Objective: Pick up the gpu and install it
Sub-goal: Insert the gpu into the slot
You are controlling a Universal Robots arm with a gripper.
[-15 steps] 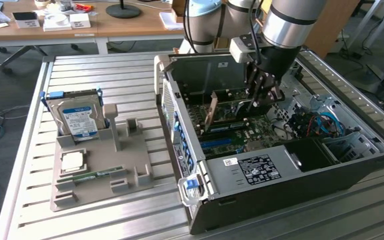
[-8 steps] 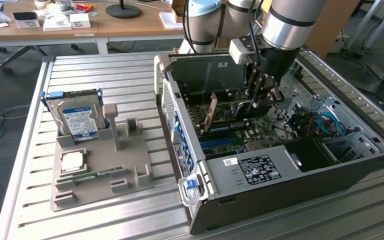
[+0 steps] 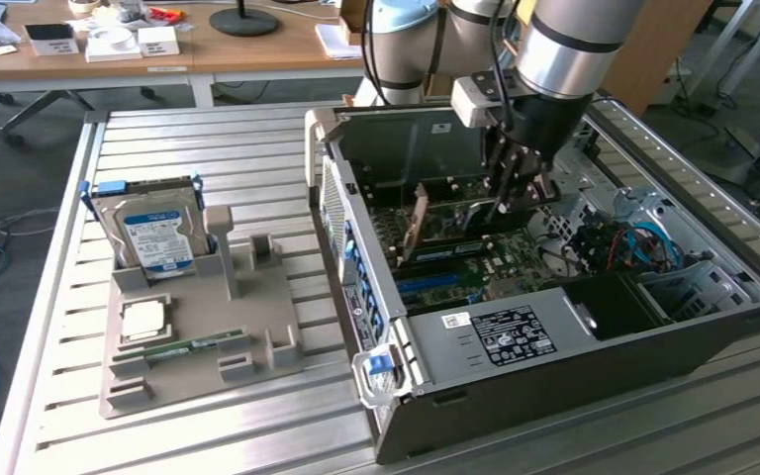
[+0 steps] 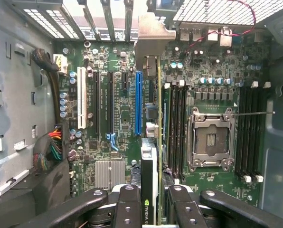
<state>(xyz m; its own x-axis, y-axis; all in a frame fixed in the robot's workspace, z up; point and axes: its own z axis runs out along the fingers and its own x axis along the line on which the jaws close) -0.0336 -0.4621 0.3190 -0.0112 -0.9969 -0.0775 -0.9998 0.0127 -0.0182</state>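
My gripper (image 4: 153, 202) clamping one thin dark gpu circuit card (image 4: 150, 159), black shroud, silvery end bracket, standing edge-on over one green motherboard (image 4: 125, 111)

In my exterior view the case (image 3: 513, 396) sits on the table (image 3: 222, 148) at three o'clock of the tray (image 3: 195, 336), just beside it. On the tray the hard drive (image 3: 155, 233) stands at twelve o'clock, the processor chip (image 3: 142, 319) near the left edge and the memory stick (image 3: 182, 348) at six o'clock of the chip. Inside the case the gpu (image 3: 459, 220) (image 4: 151, 156) stands on edge over the motherboard (image 3: 486, 277) (image 4: 127, 114), between the fingers of my gripper (image 3: 506, 203) (image 4: 151, 204)
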